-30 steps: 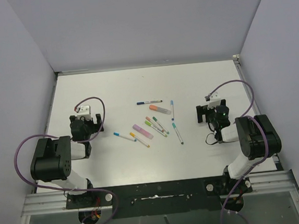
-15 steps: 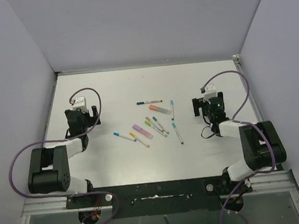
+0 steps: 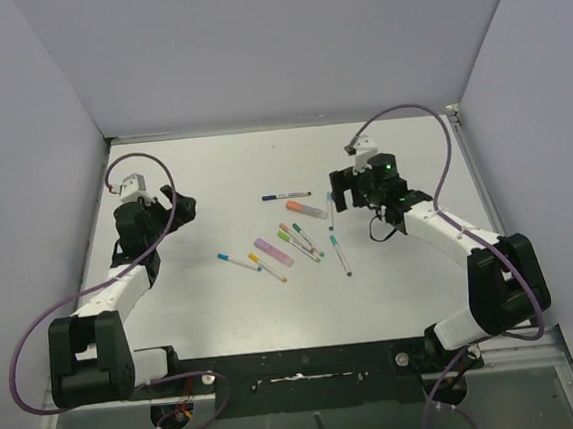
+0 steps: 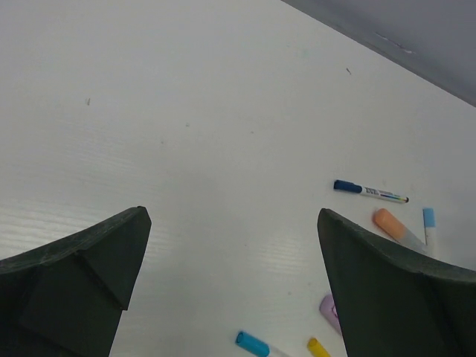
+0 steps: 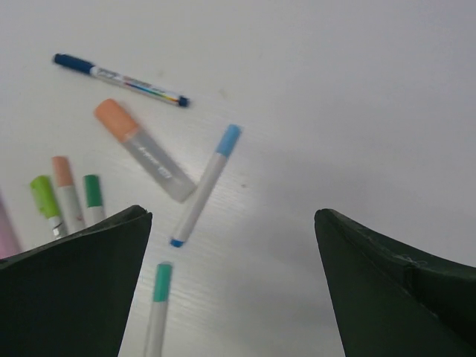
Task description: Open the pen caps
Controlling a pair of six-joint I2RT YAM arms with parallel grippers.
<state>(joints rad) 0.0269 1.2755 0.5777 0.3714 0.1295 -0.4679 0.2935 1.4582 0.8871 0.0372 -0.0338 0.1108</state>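
Observation:
The pens [image 3: 293, 236] lie scattered mid-table, all capped. They include a dark blue pen [image 3: 285, 196], a salmon highlighter [image 3: 306, 210], a lilac highlighter [image 3: 273, 252], and thin white pens with a blue cap [image 3: 224, 257] and a teal cap [image 3: 333, 241]. My left gripper [image 3: 178, 207] is open and empty, left of the pens and above the table. In the left wrist view [image 4: 232, 216] the pens lie ahead and to the right. My right gripper [image 3: 339, 192] is open and empty at the pens' right edge. In the right wrist view [image 5: 230, 216] it hovers beside a light-blue-capped pen [image 5: 204, 184].
Grey walls enclose the table [image 3: 212, 171] on three sides. The right wrist view also shows the salmon highlighter [image 5: 141, 147], the dark blue pen [image 5: 119, 76], the teal-capped pen [image 5: 158, 309] and green caps [image 5: 43, 195]. Purple cables loop above both arms.
Both arms have stretched out from their bases. The left gripper moved farther up the table. The right gripper moved far and leftward to the pens' edge.

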